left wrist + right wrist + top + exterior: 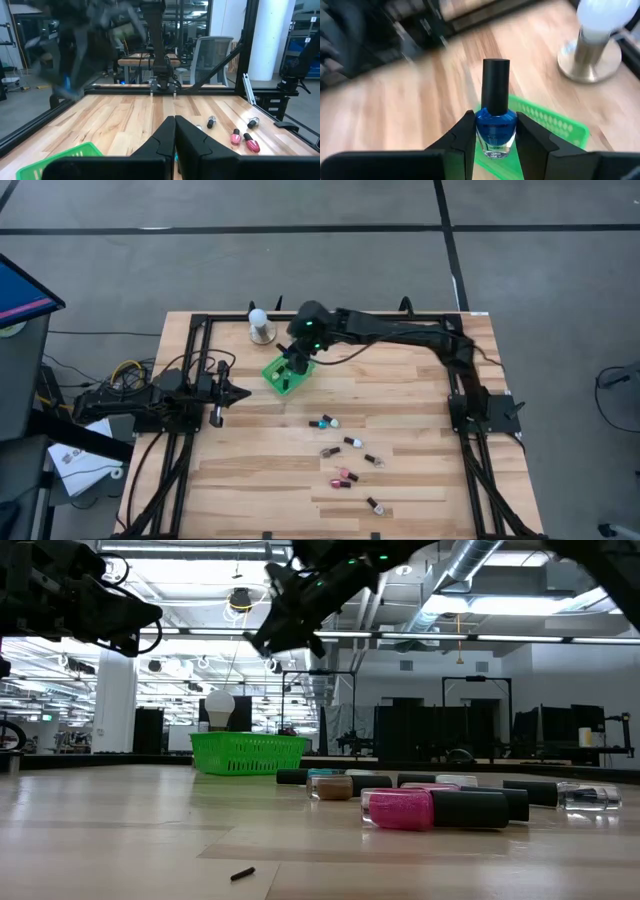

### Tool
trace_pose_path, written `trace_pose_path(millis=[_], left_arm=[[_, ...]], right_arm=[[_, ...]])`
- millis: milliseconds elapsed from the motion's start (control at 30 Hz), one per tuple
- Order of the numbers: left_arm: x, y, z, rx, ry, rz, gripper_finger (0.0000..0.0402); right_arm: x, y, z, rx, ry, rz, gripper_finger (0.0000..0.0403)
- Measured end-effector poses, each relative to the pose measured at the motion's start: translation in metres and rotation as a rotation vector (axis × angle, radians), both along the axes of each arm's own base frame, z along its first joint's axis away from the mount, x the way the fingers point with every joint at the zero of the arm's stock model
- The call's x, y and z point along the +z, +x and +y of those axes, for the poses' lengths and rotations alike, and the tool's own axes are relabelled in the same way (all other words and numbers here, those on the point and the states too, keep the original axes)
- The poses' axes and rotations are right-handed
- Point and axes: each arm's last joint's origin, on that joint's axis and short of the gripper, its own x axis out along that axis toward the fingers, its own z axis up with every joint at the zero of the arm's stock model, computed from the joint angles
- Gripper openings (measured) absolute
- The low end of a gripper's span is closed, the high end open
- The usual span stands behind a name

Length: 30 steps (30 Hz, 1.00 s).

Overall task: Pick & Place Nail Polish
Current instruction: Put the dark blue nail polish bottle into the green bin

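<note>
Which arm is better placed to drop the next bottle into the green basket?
Right. The right gripper grips a blue glass nail polish bottle with a black cap above the green mesh basket. The left gripper waits shut and empty at the table's left side.

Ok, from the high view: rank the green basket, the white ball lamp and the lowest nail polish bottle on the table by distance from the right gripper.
1. Green basket: directly beneath the right gripper, which holds a blue nail polish bottle.
2. White ball lamp: just beyond, near the table's far edge.
3. Lowest nail polish bottle: far off, toward the near edge.
</note>
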Motion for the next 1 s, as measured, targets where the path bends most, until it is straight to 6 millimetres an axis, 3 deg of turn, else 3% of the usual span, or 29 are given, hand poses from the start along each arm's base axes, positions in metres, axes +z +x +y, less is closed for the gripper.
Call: trace_pose_path(millis=[167,467,667,1000], left_arm=[[0.0,0.0,0.0,0.0,0.0,0.0,0.0002],[0.0,0.0,0.0,0.0,0.0,-0.001,0.0002],[0.0,0.0,0.0,0.0,0.0,-0.001,0.0002],[0.0,0.0,0.0,0.0,0.0,-0.001,0.0002]], right_arm=[[-0.02,0.026,-0.002,-0.013,-0.061,0.164,0.0096],[-0.052,0.049,0.003,-0.055,-0.122,0.345,0.0096],[-0.065,0.049,0.007,-0.114,-0.149,0.409,0.0096],[-0.065,0.05,0.001,-0.183,-0.184,0.397,0.0096]])
